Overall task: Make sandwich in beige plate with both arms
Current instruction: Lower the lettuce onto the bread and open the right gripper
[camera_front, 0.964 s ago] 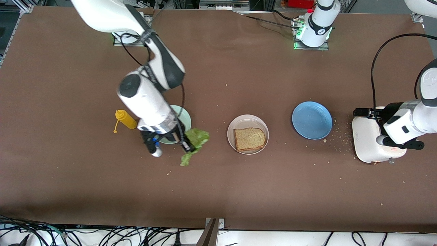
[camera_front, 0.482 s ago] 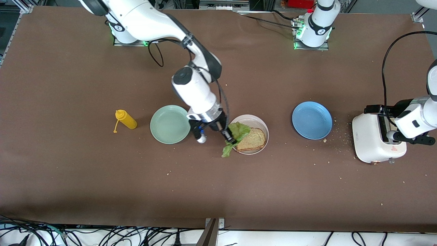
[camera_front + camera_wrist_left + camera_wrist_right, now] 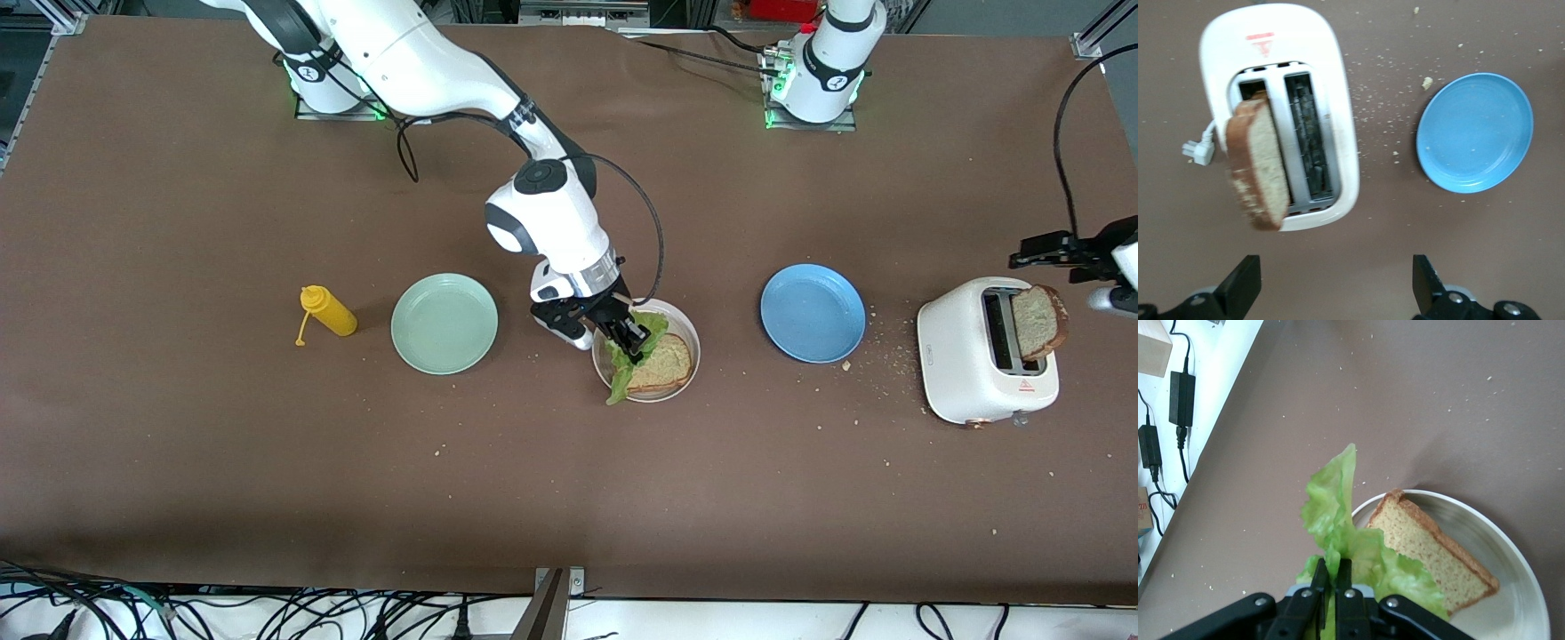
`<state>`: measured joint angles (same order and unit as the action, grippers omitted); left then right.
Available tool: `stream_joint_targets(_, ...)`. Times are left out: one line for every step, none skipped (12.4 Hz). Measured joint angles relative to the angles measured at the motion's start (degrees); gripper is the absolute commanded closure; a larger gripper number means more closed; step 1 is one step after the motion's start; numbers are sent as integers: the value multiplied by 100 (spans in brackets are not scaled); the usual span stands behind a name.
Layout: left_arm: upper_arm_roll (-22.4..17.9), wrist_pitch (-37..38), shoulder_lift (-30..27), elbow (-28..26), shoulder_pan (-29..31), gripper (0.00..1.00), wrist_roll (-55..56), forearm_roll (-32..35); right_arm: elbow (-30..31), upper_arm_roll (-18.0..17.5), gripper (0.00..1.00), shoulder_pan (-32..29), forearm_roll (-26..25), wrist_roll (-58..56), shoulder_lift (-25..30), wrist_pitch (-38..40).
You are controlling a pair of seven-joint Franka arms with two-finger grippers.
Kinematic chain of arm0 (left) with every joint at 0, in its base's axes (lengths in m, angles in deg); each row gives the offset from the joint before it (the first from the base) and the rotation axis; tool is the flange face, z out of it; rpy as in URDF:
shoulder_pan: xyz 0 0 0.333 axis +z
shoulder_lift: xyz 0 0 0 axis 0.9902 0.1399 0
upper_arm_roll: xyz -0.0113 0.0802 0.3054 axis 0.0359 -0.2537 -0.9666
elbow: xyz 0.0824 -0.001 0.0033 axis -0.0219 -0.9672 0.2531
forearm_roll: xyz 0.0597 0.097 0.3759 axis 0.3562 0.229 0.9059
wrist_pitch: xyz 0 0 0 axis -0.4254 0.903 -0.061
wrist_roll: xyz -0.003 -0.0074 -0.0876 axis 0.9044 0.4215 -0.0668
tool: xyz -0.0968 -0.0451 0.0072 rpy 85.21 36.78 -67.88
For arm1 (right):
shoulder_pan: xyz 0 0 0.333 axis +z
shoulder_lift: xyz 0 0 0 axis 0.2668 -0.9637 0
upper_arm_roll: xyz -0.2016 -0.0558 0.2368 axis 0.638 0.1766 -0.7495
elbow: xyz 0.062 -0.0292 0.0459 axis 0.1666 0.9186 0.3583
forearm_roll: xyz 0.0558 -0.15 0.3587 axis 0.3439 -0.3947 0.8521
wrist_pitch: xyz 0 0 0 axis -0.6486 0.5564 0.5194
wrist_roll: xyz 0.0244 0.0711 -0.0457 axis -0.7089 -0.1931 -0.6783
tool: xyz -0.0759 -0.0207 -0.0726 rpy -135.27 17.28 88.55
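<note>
Surface: brown table scattered with crumbs, cables along the edge nearest the front camera.

Beige plate: mid-table, between a mint green plate and a blue plate. It holds one brown toasted bread slice, lying flat, darker crust.

Lettuce leaf: ruffled, bright green, pinched in the right gripper, whose fingers are closed tight on it. The leaf hangs directly over the plate, half covering the slice at the end toward the right arm; its long tip trails past the rim toward the front camera. Judgement: the leaf needs shifting over the slice's centre before release.

Second bread slice: standing up out of a slot of the white toaster, at the left arm's end of the table.

Left gripper: spread wide, empty, above the toaster; nearer arm for that slice.

Yellow squeeze bottle: lying beside the green plate, untouched.
</note>
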<state>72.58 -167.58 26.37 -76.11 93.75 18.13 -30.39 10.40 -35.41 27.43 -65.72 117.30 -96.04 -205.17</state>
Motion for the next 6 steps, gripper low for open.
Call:
stream_joint_targets(0, -97, 17, -19, 104, 0, -79, 0, -121, 0, 100, 18, -26, -3, -175, -135)
stream_joint_targets(2, -186, 38, -33, 133, 0, -89, 0, -221, 0, 100, 57, -34, -3, -302, -214)
stream_joint_targets(3, -317, 80, -48, 145, 0, -55, 0, -291, -1, 100, 112, -36, -4, -372, -240)
stream_joint_targets(0, -441, 145, -55, 191, 0, 21, 0, -324, -1, 100, 164, -36, -4, -387, -240)
stream_joint_targets(0, -541, 230, -56, 282, 0, 133, 0, -338, -1, 100, 200, -70, -7, -390, -240)
stream_joint_targets(-2, -637, 316, -55, 379, 0, 192, 0, -342, -1, 100, 221, -167, -7, -398, -238)
